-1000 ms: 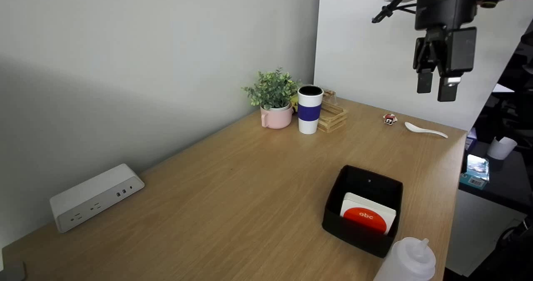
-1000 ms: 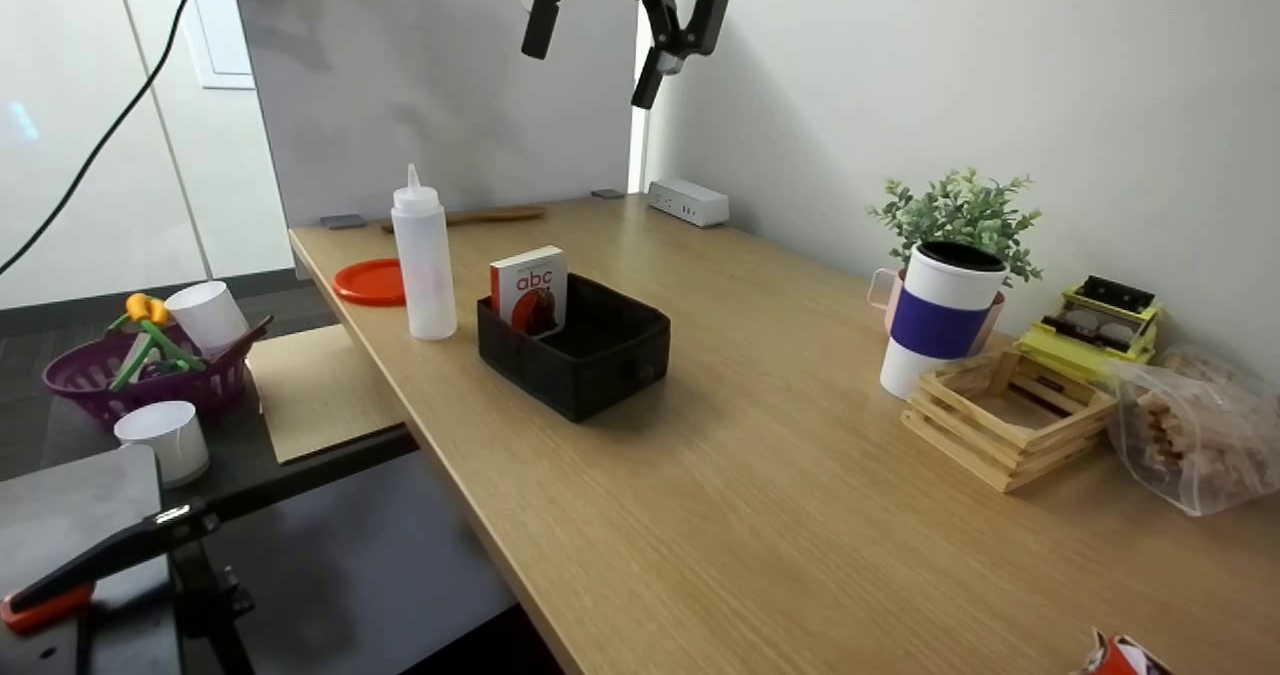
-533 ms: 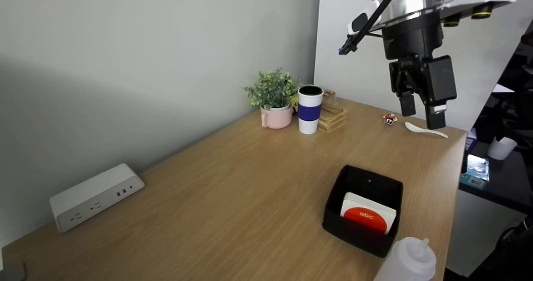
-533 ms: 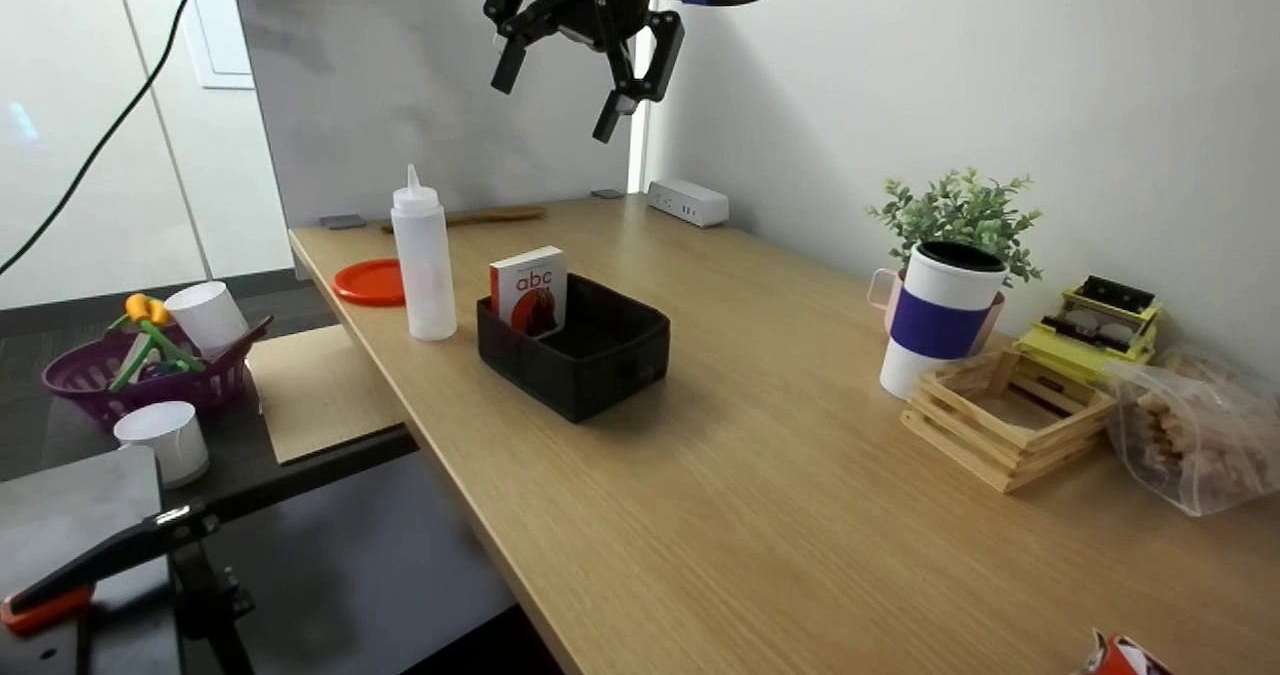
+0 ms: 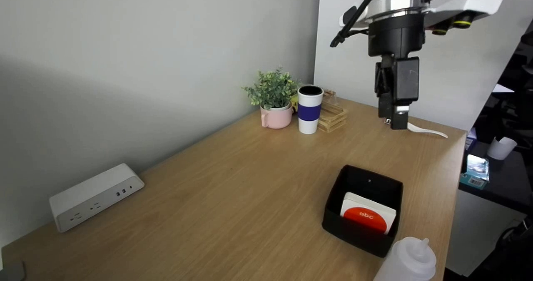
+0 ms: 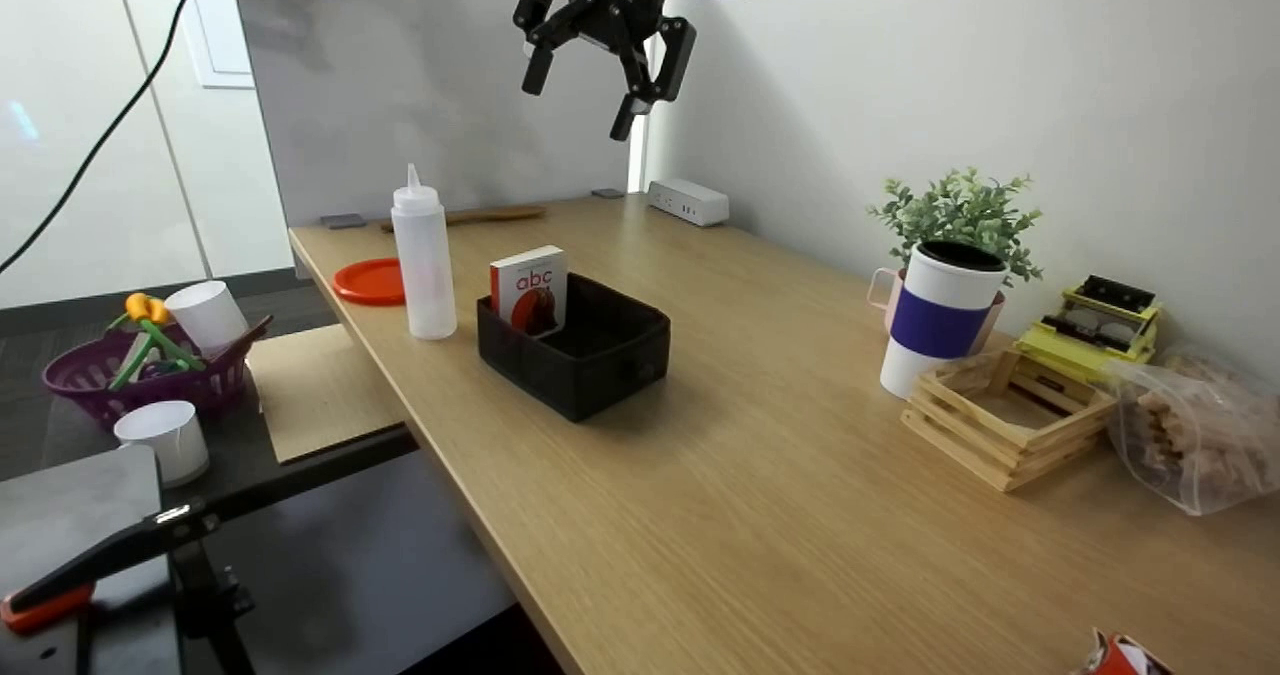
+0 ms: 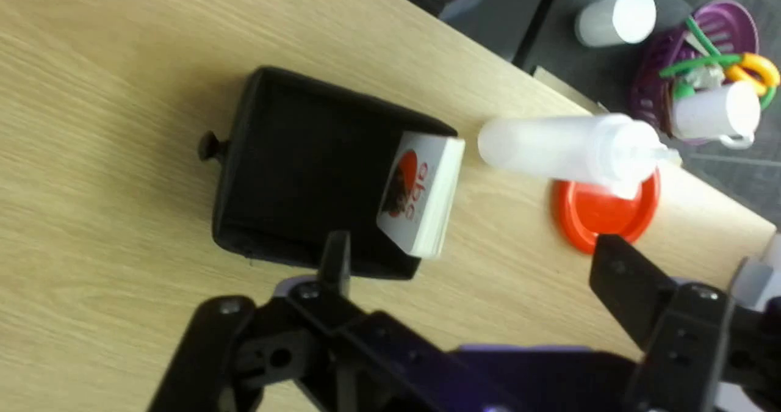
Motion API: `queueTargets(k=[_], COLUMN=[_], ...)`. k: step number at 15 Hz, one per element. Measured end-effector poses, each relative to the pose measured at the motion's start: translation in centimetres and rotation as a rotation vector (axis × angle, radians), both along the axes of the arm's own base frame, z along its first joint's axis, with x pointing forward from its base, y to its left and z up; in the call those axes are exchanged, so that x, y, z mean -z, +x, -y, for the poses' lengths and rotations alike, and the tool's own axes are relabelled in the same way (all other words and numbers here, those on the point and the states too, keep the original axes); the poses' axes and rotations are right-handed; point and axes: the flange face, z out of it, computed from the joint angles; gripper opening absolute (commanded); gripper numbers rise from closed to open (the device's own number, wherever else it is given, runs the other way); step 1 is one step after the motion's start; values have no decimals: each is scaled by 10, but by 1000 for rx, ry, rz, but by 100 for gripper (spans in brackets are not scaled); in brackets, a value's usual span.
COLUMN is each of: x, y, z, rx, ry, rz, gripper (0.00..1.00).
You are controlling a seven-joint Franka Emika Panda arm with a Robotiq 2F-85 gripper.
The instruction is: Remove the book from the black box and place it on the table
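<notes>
Gripper (image 6: 578,104) spread, well above table (image 6: 760,515); black box (image 6: 618,377) near edge.

Squeeze bottle (image 6: 424,265), translucent white, is seen upright; red dish (image 6: 368,283) is partly hidden behind it in an exterior view. White power strip (image 5: 98,197) is set by the wall (image 5: 166,56). Plant (image 5: 272,89) is held in a pink pot (image 5: 277,118); white tumbler (image 5: 309,111) with purple band is placed just beside. Wooden crate (image 6: 1010,435) is backed by a yellow object (image 6: 1075,353), type can't be made out, and flanked by a clear bag (image 6: 1190,480) with wood-coloured pieces (image 6: 1185,425) inside. White spoon (image 5: 416,128) is partly covered. Lower down, green-and-orange item (image 6: 165,343) is held in a purple basket (image 6: 185,393); white mug (image 6: 165,445) is placed just beside that.
</notes>
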Motion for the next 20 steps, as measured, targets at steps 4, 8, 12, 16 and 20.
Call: queueTargets(k=[4, 8, 12, 16, 20], x=[9, 17, 17, 28, 60], y=[12, 14, 14, 15, 18], z=[-27, -34, -34, -32, -36], rx=[109, 123, 129, 207, 299], ry=[174, 194, 188, 106, -29], rz=[65, 71, 69, 34, -25], gripper=[100, 100, 100, 100, 100])
